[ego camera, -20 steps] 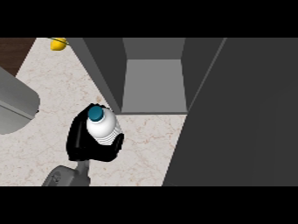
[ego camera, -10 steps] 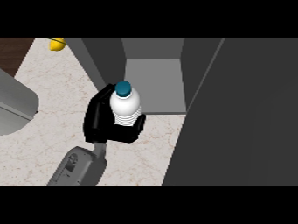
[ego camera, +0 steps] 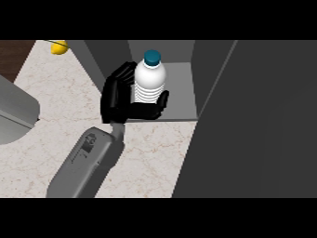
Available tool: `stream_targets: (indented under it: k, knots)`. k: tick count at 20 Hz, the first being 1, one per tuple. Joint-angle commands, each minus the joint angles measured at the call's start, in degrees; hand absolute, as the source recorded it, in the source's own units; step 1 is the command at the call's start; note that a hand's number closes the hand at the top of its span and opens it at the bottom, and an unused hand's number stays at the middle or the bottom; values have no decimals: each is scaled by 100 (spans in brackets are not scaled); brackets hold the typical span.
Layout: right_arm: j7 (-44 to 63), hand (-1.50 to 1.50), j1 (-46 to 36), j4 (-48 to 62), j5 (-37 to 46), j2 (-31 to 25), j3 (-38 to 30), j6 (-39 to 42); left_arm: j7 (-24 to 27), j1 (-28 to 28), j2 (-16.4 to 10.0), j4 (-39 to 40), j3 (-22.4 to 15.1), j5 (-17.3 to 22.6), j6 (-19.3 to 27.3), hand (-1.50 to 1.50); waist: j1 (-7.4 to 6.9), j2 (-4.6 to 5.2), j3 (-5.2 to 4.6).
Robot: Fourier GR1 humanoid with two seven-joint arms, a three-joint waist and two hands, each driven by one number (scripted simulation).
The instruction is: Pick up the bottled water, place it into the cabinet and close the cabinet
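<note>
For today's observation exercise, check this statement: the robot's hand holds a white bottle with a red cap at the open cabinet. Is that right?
Not quite: the cap is teal, not red. The head view shows the left hand holding the white bottle with a teal cap at the open cabinet.

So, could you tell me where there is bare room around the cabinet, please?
Bare: the cabinet floor right of the bottle, up to the door; the counter between forearm and door. Crowded: the cabinet's left side, where the robot hand holds the bottle.

Smooth, probably plastic bottled water (ego camera: 150, 81); speckled, stone-look counter (ego camera: 51, 93); smooth, matt-finished cabinet (ego camera: 270, 121)
</note>
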State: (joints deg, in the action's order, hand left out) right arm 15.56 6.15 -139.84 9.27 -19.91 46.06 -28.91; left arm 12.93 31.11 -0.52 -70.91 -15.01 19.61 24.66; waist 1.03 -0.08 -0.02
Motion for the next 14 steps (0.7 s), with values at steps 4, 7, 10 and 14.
stream_targets:
  k: [4,7,10,14]
  knots:
    - [619,-150,-90,-770,590,83,302,-83,218,1127,51,1511,323,-112,116,150,71,21,-8]
    - [133,-150,161,-666,228,-210,47,7,288,1562,51,2088,465,-265,210,150,77,31,0]
    - [258,-150,175,-896,138,-343,-90,70,375,1727,-14,2577,639,-403,159,150,57,28,0]
    - [43,-150,26,-670,-23,-227,-130,117,413,2469,51,3438,859,-447,470,150,93,50,1]
